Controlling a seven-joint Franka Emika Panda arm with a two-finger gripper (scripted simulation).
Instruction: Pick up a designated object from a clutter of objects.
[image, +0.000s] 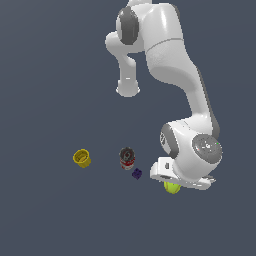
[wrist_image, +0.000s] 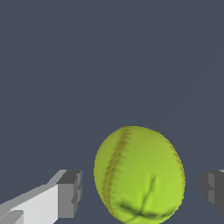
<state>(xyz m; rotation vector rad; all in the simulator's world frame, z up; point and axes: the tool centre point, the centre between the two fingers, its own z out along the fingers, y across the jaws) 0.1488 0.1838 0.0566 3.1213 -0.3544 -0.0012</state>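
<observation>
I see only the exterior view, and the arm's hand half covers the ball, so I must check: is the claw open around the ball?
Observer: Yes, the claw is open, and the yellow-green ball lies between its fingers.
Operator: Do the fingers touch it?
Observer: No; the wrist view shows a bare gap on both sides of the ball.
Operator: Is it truly the ball, not the cup?
Observer: Yes: it is round, with a stitched seam and no hollow.
</observation>
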